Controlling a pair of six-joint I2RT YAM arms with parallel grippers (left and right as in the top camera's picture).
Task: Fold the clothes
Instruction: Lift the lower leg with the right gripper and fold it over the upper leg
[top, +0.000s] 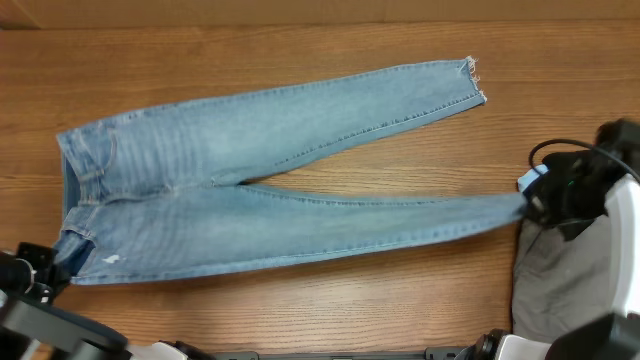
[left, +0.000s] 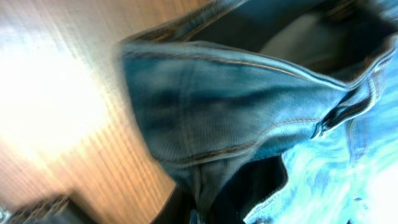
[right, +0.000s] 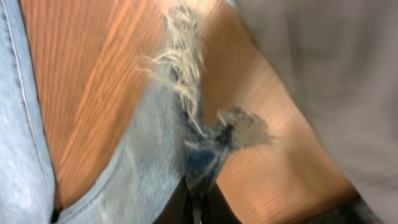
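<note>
1. Near left, the left hand (top: 48, 268) is clenched on the waist corner of the jeans (top: 250, 215), spread flat across the bench (top: 330, 310).
2. At right, beside a grey garment (top: 560, 275), the right hand (top: 533, 204) pinches the near leg's frayed hem (right: 186, 93).
3. Likely the first fold: next, both must lift and carry the near leg onto the far leg (top: 380, 105).

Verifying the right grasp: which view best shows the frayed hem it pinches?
Right wrist: the frayed hem is close up, pinched in the right gripper. Overhead shows the jeans whole, but that gripper covers this hem. Left wrist shows only waist denim.
</note>
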